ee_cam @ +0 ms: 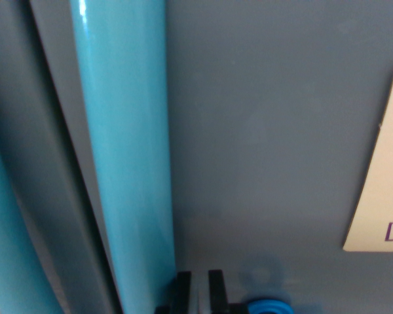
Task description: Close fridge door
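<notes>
The tool [198,288], fingers nearly together, empty beside the teal handle [124,150].

Matt, smooth grey fridge door [268,131]; glossy teal handle [124,144], plastic-looking, with sheen; matt cream paper label [386,183] at right; matt black gripper [198,291], likely plastic.

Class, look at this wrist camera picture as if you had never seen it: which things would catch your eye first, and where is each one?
First comes the glossy turquoise handle, a tall bar running top to bottom left of centre against the grey fridge door. Next, the cream paper label stuck at the wrist view's right edge, with some coloured print too cropped to read. Last, the gripper's dark fingertips at the bottom edge, right beside the handle's lower end.
</notes>
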